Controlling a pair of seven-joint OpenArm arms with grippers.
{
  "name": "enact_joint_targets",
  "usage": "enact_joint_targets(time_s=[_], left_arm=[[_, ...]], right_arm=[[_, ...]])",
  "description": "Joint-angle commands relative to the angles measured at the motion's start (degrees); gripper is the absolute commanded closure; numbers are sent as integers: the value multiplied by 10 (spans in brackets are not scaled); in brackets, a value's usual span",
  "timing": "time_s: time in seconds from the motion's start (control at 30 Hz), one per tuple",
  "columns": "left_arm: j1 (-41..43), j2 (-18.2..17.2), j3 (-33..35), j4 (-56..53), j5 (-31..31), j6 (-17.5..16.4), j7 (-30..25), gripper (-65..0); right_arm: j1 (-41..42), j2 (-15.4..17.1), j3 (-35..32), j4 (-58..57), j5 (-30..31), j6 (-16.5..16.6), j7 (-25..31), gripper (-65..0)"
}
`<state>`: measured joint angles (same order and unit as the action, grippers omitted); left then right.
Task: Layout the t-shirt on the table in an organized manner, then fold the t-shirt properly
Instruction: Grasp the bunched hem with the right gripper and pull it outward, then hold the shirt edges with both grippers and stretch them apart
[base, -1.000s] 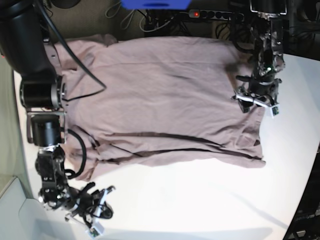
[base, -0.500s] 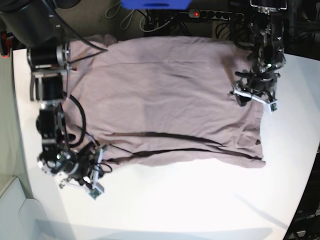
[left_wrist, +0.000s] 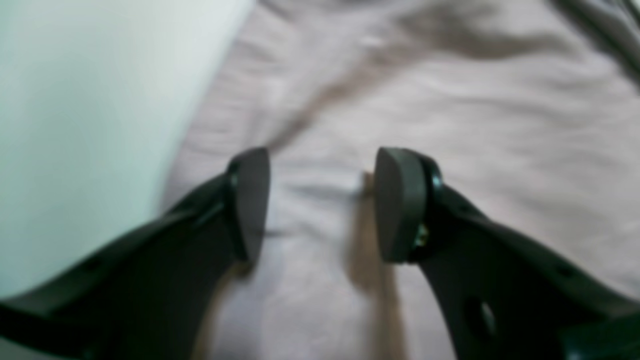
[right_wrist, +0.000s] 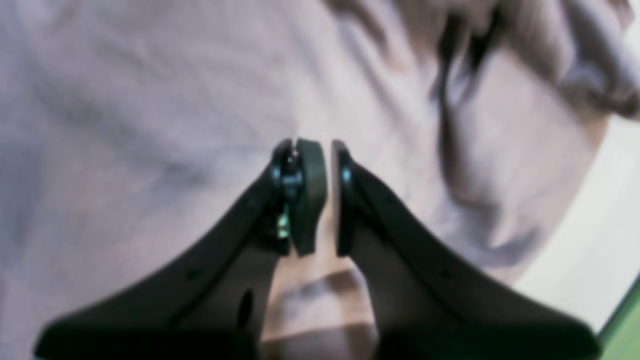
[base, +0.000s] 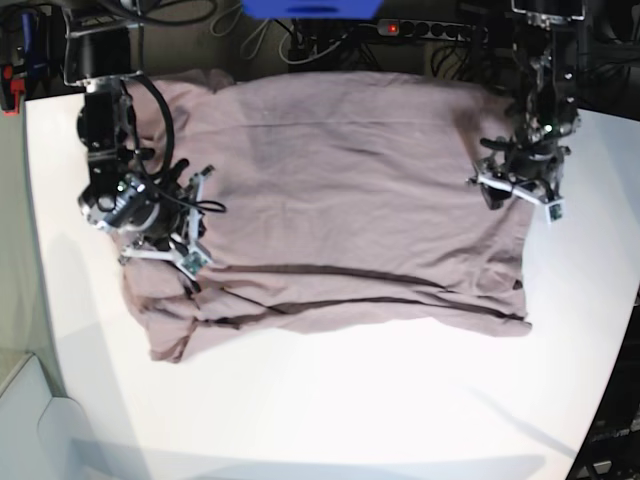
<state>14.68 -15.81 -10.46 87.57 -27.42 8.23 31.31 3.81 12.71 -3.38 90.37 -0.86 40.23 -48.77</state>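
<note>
The table (base: 330, 410) is white and spreads well beyond both arms; a bare strip shows just left of the left gripper (left_wrist: 320, 200) in its wrist view, another at lower right of the right gripper (right_wrist: 327, 195) in its own view

The t-shirt (base: 340, 210), dusty pink, lies spread flat across the table betw. the two arms, w/ long dark creases running across its lower part and bunched cloth at its lower left corner in base view. It fills most of both wrist views, directly under each gripper

Left gripper sits over the shirt's edge, jaws apart w/ a wide gap, nothing betw. them; bare cloth shows through the gap

Right gripper is over the shirt near rumpled folds that lie ahead and to its right. Jaws nearly together, only a thin slit betw. the pads; can't tell if any cloth is pinched there, view is blurred
</note>
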Motion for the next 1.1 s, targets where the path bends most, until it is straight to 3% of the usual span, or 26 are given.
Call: enact_joint_targets(time_s=[0.0,0.33,0.73,0.87,1.07], left_arm=[[18,-4,0,14,-2,9,21,-332],[109,-19,0,94,-2,9,21,-332],[156,-28,-66,203,-3,9,21,-332],[110,-25,-70,169,-3,9,21,-332],[12,-25,-43,13,-2,9,18,-332]], right_arm=[[-2,4,2,11,8,-2,8,-55],[-95,7,0,34,8,-2,8,-52],[-228,36,-6,221,8,-2,7,-52],[-226,35,12,225,8,-2,8,-52],[-179,27,24,207,8,-2,7,-52]])
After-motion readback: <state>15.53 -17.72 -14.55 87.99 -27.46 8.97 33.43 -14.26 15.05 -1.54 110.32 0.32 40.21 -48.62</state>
